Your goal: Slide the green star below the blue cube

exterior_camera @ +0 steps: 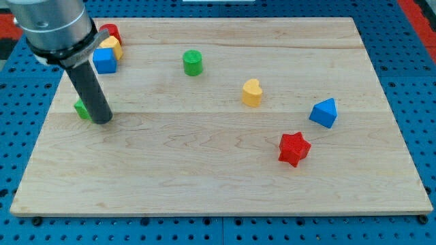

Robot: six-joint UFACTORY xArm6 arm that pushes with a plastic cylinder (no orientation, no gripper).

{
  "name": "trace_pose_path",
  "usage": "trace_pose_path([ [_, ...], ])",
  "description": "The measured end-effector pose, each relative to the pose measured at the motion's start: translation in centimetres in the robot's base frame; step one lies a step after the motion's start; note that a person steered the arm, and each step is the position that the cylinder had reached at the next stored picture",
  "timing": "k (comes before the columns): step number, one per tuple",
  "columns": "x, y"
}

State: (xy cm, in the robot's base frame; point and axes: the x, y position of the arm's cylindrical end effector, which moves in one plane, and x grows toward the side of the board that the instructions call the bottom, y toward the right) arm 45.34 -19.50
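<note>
Camera view: my tip [103,121] rests on the wooden worktop [218,184] with the green star [82,109] touching it on the view's left, mostly hidden behind the rod so its shape can hardly be made out. The blue cube [105,60] sits toward the view's top from my tip, close by, with a yellow block [111,46] and a red block [110,31] crowded just beyond it. The star looks small, light and rigid, likely to slide easily on the smooth wood and to spin if pushed off-centre; there is no gripper here to open or close, so contact means pressing a flat side squarely. The arm's rod leans down from the view's top left, tilted, its grey housing above the cube. The star lies already roughly below the cube.
</note>
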Motion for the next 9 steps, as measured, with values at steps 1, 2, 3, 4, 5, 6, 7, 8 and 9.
trace_pose_path([
  [1, 1.7, 1.6],
  [2, 5.0, 3.6],
  [3, 4.3, 1.0],
  [4, 3.4, -1.5],
  [5, 0.8, -1.9],
  [6, -0.7, -1.9],
  [7, -1.5, -1.9],
  [8, -1.5, -1.9],
  [9, -1.5, -2.0],
])
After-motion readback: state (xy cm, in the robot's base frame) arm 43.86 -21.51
